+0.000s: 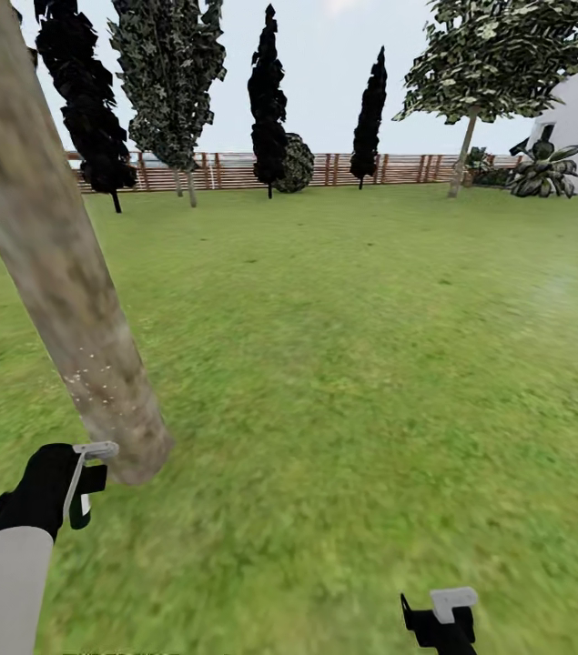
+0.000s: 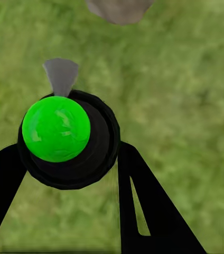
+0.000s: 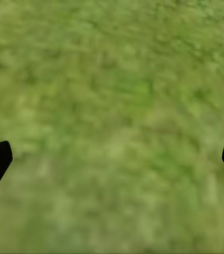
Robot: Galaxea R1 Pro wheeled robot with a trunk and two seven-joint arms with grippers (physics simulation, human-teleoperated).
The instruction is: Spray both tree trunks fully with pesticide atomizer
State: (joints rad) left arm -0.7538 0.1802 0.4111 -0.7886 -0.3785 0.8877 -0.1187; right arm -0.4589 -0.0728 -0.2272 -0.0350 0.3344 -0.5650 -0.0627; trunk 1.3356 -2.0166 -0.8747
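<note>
Where the lawn [image 1: 352, 364] spreads to the slatted fence [image 1: 234, 170], a mottled tree trunk [image 1: 61, 273] is seen leaning near left, pale specks low on it, the pesticide atomizer [image 2: 64, 138] clamped in the left gripper [image 2: 72, 177] just beside the trunk base, the right gripper [image 3: 112, 159] spread wide over grass, nothing held

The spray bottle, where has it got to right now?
The pesticide atomizer sits in the left gripper, low on the head view's left, beside the base of the near tree trunk.
</note>
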